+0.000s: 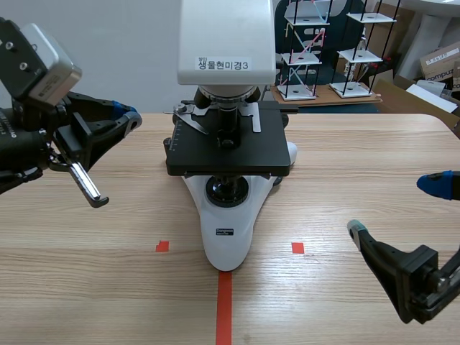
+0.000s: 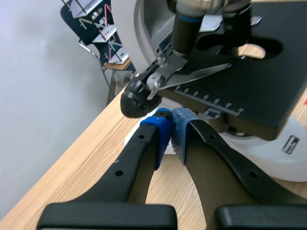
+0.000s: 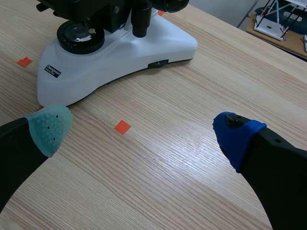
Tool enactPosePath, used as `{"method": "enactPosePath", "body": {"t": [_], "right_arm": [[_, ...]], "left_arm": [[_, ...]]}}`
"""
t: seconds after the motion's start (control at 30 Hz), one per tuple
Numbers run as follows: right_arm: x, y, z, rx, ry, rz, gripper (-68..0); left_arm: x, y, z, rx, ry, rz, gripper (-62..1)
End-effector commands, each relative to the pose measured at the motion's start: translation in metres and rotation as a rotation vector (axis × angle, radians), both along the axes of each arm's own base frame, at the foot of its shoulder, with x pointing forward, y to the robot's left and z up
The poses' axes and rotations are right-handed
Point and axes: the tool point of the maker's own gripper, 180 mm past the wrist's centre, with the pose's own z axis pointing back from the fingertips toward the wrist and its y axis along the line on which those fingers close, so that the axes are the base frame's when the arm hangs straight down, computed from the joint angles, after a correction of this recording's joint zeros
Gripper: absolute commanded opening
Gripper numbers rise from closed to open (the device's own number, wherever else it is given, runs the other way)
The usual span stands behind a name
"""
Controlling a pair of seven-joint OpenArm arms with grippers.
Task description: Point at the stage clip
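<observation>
Only partly seen, the stage clip [image 2: 192, 74] slips under the objective [image 2: 184, 26].

A light wooden table [image 1: 374, 165] carries one thing — a white-and-black microscope [image 1: 228, 147], standing on its base mid-table.

The microscope [image 1: 226, 144] was cut off above its head by the scene view's top edge, and the right wrist view caught only its lower part. An objective [image 2: 184, 28] hid part of the stage clip [image 2: 201, 72]. The base label [image 1: 226, 232] was too small to read.
</observation>
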Motion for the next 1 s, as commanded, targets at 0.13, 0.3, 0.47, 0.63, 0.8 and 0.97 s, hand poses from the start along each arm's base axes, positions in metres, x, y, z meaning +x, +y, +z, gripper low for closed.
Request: {"method": "enactPosePath", "body": {"t": [0.13, 0.3, 0.47, 0.63, 0.8, 0.97], "right_arm": [[0.003, 0.003, 0.010, 0.012, -0.032, 0.009, -1.9], [0.003, 0.003, 0.011, 0.013, -0.033, 0.009, -1.9], [0.003, 0.003, 0.011, 0.013, -0.033, 0.009, -1.9], [0.003, 0.003, 0.011, 0.013, -0.033, 0.009, -1.9], [0.003, 0.003, 0.011, 0.013, -0.033, 0.009, -1.9], [0.003, 0.003, 0.010, 0.013, -0.032, 0.009, -1.9]], "left_arm": [[0.004, -0.012, 0.009, -0.005, -0.021, -0.051, -59.2], [0.008, -0.018, 0.012, 0.010, -0.039, -0.071, -59.2], [0.008, -0.020, 0.015, 0.008, -0.045, -0.077, -59.2], [0.008, -0.020, 0.015, 0.008, -0.045, -0.077, -59.2], [0.008, -0.020, 0.015, 0.008, -0.045, -0.077, -59.2], [0.008, -0.020, 0.015, 0.008, -0.045, -0.077, -59.2]]}}
